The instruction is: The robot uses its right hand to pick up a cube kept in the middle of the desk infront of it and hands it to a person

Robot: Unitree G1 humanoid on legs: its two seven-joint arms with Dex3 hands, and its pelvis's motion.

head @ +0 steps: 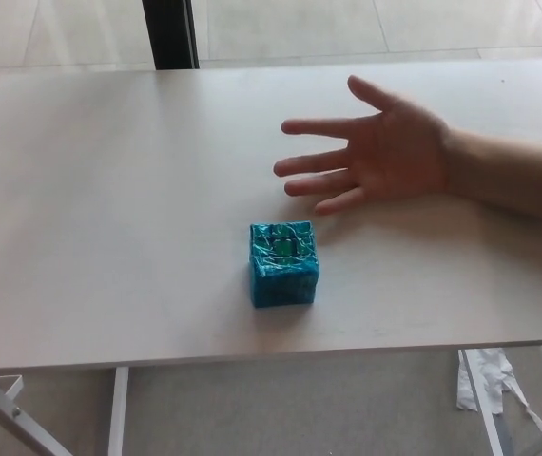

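While neither of the robot's hands shows anywhere in the head view, so nothing can be said of how their fingers stand, a person's hand [385,157] reaches in from the 3 o'clock edge with its forearm [518,180] trailing off the picture. That hand is held palm up and open, its fingers [319,161] spread apart and pointing toward 9 o'clock, the thumb angled toward 11 o'clock, and it holds nothing. Whether it rests on the surface or hangs just above it cannot be told, though a soft shadow lies beneath it. The cube [283,263] sits flat on the pale tabletop [109,209] a little toward 6 o'clock of the picture's middle, at about 7 o'clock from the person's hand, near it but not touching. It is blue-green, wrapped in something glossy that catches the light, with a darker pattern on its top face. Beyond the tabletop's far edge, at 12 o'clock, pale floor tiles show, along with a dark upright post [169,33]. Below the near edge, white table legs [117,408] stand on the floor, and a crumpled white scrap [485,380] lies at 5 o'clock.
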